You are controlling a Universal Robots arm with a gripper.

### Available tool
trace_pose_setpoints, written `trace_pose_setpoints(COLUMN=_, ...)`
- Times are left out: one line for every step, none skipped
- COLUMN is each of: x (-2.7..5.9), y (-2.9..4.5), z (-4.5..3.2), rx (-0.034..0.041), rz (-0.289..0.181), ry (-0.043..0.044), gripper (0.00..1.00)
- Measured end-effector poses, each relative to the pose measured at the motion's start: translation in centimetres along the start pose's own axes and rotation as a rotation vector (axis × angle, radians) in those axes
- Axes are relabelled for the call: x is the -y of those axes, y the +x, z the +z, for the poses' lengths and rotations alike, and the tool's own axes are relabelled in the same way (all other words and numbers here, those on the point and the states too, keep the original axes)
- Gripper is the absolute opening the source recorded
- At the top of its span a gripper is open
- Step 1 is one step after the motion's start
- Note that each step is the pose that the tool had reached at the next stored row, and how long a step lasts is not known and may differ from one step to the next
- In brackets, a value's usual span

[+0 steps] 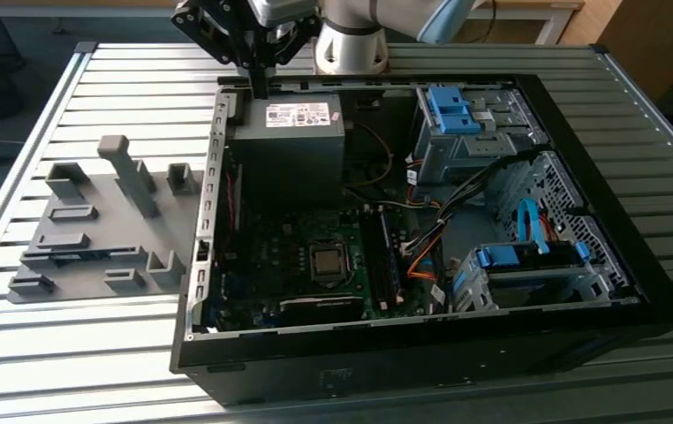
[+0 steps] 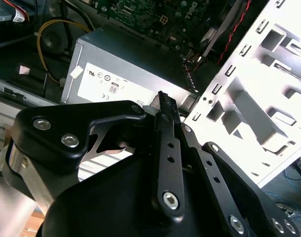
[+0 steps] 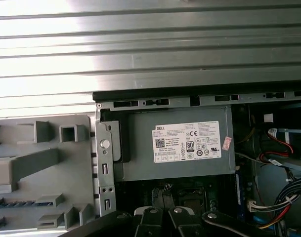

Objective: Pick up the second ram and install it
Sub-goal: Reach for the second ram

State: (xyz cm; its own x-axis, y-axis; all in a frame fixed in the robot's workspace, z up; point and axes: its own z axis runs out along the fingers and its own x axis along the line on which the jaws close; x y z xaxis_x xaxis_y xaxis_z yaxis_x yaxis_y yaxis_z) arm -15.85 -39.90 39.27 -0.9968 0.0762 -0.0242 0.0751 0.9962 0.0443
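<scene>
One gripper [image 1: 261, 88] hovers over the case rim [image 1: 372, 86], beside the power supply [image 1: 290, 146].

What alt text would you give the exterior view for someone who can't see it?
The robot arm's black tool hangs above the grey metal power supply box in an open black computer case on a slatted metal table. A grey plastic holder tray sits at the exterior view's left.
</scene>
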Motion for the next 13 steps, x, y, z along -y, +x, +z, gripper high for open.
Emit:
trace_pose_setpoints(x=0.01, y=0.1, z=0.0, rx=0.0, rz=0.0, ry=-0.0001, gripper=0.11)
trace_pose_setpoints(x=0.01, y=0.2, z=0.0, rx=0.0, rz=0.0, ry=0.0, gripper=0.11)
trace_pose_setpoints(x=0.02, y=0.3, z=0.0, rx=0.0, rz=0.0, ry=-0.0001, gripper=0.11)
trace_pose_setpoints(x=0.03, y=0.41, z=0.0, rx=0.0, rz=0.0, ry=-0.0001, gripper=0.11)
trace_pose_setpoints(x=0.04, y=0.52, z=-0.01, rx=0.0, rz=0.0, ry=-0.0001, gripper=0.11)
trace_pose_setpoints(x=0.05, y=0.62, z=-0.01, rx=0.0, rz=0.0, ry=-0.0001, gripper=0.11)
trace_pose_setpoints(x=0.05, y=0.72, z=-0.01, rx=0.0, rz=0.0, ry=-0.0001, gripper=0.11)
trace_pose_setpoints(x=0.06, y=0.81, z=-0.02, rx=0.0, rz=0.0, ry=0.0, gripper=0.11)
trace_pose_setpoints(x=0.07, y=0.9, z=-0.02, rx=0.0, rz=0.0, ry=0.0, gripper=0.11)
trace_pose_setpoints(x=0.07, y=0.98, z=-0.02, rx=0.0, rz=0.0, ry=0.0, gripper=0.11)
trace_pose_setpoints(x=0.08, y=1.06, z=-0.01, rx=0.0001, rz=0.0, ry=-0.0001, gripper=0.11)
trace_pose_setpoints(x=0.09, y=1.15, z=-0.02, rx=0.0, rz=0.0, ry=0.0, gripper=0.11)
trace_pose_setpoints(x=0.09, y=1.23, z=-0.02, rx=0.0, rz=0.0, ry=0.0, gripper=0.11)
